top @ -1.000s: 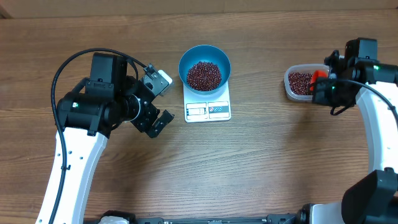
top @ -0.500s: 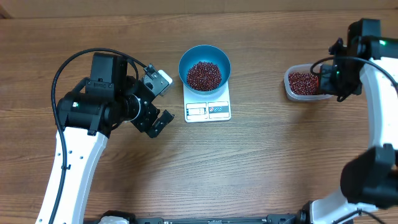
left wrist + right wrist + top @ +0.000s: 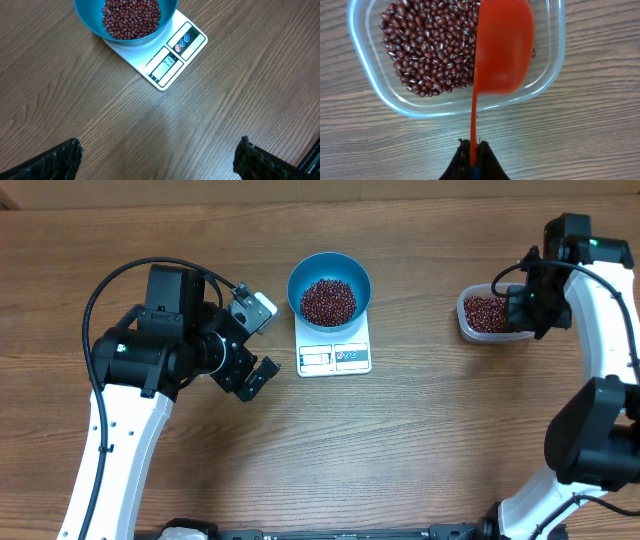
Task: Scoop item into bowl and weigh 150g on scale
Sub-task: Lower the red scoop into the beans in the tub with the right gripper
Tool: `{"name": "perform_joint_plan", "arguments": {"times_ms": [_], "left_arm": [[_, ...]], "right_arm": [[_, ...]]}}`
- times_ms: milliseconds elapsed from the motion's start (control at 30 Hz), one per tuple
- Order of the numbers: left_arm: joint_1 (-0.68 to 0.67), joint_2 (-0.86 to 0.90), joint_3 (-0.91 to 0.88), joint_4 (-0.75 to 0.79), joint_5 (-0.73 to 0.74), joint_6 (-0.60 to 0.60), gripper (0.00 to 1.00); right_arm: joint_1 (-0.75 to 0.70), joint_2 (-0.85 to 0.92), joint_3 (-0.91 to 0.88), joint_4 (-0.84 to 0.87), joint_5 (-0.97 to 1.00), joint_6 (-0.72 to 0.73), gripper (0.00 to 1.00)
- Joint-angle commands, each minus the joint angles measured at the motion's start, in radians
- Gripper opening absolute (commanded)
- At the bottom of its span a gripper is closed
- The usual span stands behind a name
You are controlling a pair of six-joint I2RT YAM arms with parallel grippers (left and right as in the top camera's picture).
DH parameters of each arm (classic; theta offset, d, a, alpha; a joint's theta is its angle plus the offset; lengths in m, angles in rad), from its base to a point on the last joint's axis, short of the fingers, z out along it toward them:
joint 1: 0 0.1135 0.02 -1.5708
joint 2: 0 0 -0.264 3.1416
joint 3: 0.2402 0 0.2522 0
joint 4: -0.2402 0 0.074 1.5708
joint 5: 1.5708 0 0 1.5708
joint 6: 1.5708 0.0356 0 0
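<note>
Status on the bean job: I'm on the scooping leg. The right jaws are pinched fully shut on the thin handle of the red scoop. The scoop sits over one side of the clear tub, rolled up on its edge rather than lying flat. It's a bit blurred in the wrist view, so I can't tell if anything is in it or if it's touching the pile. The beans in the tub are heaped toward the other side, beside the scoop rather than under it. The blue bowl sits on the white scale in the middle of the desk, well apart from the tub, and it already has a decent mound of beans in it. I can't read the display from either camera, so I've no idea how close I am to the target weight. The left jaws are spread as wide as they go with nothing in them, parked over bare desk just beside the scale. Next, I reckon I need to roll the scoop level, push it sideways into the heap, and lift without tipping. Then it's a long carry across to the bowl, and probably a small, careful pour so I don't overshoot.
</note>
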Motion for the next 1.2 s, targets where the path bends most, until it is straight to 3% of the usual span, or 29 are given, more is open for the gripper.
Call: {"name": "perform_joint_plan", "arguments": {"times_ms": [0, 333, 867, 1167], "left_arm": [[-0.001, 0.008, 0.016, 0.000, 0.014, 0.022, 1.00], [-0.001, 0.008, 0.016, 0.000, 0.014, 0.023, 1.00], [-0.001, 0.008, 0.016, 0.000, 0.014, 0.023, 1.00], [-0.001, 0.008, 0.016, 0.000, 0.014, 0.022, 1.00]], "right_arm": [[-0.001, 0.045, 0.010, 0.005, 0.047, -0.008, 0.04], [-0.001, 0.101, 0.010, -0.006, 0.048, -0.005, 0.04], [-0.001, 0.105, 0.010, -0.044, -0.262, -0.107, 0.04], [-0.001, 0.134, 0.009, -0.018, -0.315, -0.109, 0.04]]}}
